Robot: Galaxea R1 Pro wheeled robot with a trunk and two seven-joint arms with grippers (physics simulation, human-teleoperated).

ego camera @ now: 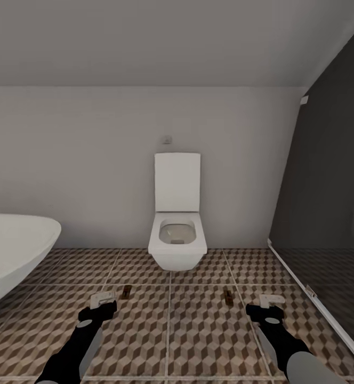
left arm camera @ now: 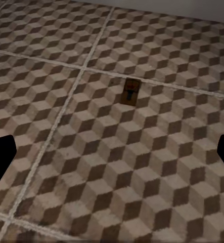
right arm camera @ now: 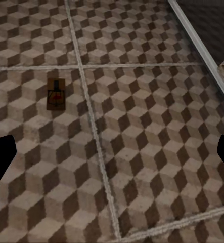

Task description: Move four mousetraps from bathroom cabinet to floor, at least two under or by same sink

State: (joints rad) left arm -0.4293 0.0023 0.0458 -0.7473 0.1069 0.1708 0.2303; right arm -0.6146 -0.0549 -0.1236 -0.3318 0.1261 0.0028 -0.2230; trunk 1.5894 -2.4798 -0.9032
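Mousetraps lie on the bathroom floor (ego camera: 198,330) in front of us — one (ego camera: 127,292) just ahead of the left gripper (ego camera: 102,300), another (ego camera: 228,296) inward of and close beside the right gripper (ego camera: 270,301). Both rest flat on the cube-patterned tiles, well apart from each other, with the white wall-hung toilet (ego camera: 177,234) beyond and between them.

We hold both arms low and forward over the tiles, and neither pair of fingers pinches anything. In the left wrist view the dark fingertips (left arm camera: 0,157) sit wide at the frame's edges with bare tile between them and a mousetrap (left arm camera: 130,91) lying farther ahead; the right wrist view shows the same spread, its fingertips (right arm camera: 1,159) far apart and a mousetrap (right arm camera: 55,95) ahead of them.

We judge the spread fingers and low posture fit a release onto the floor: the traps share one tiled surface, as the task asks. What we cannot confirm is the sink condition. The white shape at our left is the oval bathtub (ego camera: 11,250), and at our right stands a dark glass partition (ego camera: 326,202) with a pale frame — so these two traps may count only toward the same-floor requirement.
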